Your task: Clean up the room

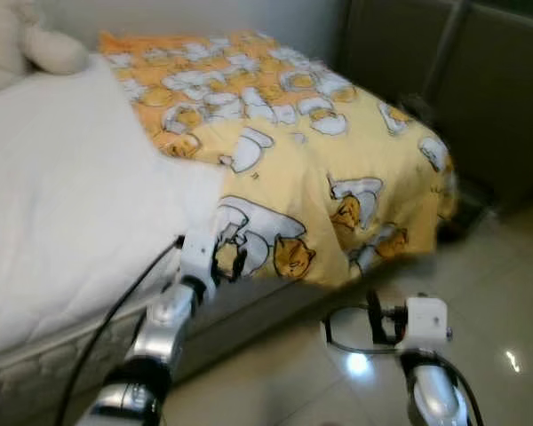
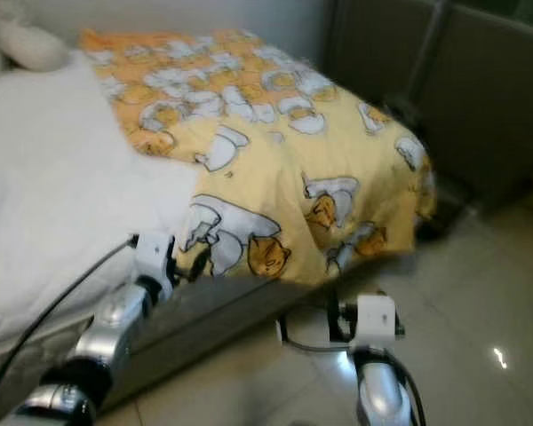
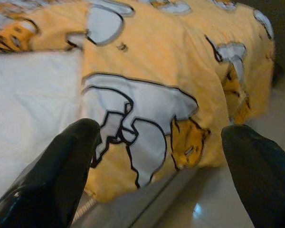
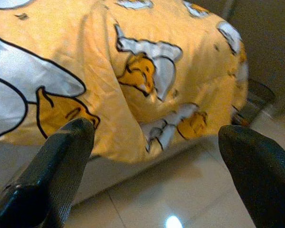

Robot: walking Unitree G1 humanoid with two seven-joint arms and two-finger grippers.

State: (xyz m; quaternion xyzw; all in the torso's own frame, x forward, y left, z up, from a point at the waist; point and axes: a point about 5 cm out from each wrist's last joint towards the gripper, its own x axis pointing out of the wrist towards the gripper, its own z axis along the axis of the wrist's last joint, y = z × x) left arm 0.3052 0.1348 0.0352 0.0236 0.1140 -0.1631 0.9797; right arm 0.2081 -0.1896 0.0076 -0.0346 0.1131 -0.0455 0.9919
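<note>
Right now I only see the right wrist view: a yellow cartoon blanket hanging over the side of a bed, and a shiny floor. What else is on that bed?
Observer: Beside the blanket, toward the robot's left, lies a white sheet.
Operator: Is anything on the sheet?
Observer: A cream soft toy sits at its far corner.
Operator: And where is the other arm?
Observer: The left tool is open and points at the blanket's edge where it meets the sheet.
</note>
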